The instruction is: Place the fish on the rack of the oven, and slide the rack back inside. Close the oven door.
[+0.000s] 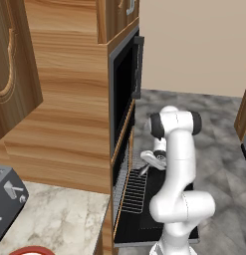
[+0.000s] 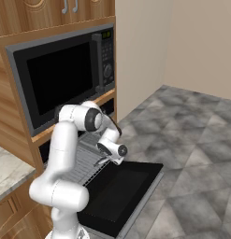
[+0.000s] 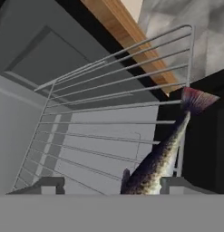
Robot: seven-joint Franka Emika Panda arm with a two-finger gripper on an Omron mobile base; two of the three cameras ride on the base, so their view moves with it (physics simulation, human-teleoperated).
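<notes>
Fingers [image 3: 106,183] open around fish [image 3: 163,154] on pulled-out rack [image 3: 99,131]; oven door [image 2: 119,191] down.

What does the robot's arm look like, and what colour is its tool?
The arm is smooth, glossy white, built from rounded tube segments with dark grey bands at the joints. No cables or markings show. Its tool ends in two small dark grey, blocky fingertips.
</notes>
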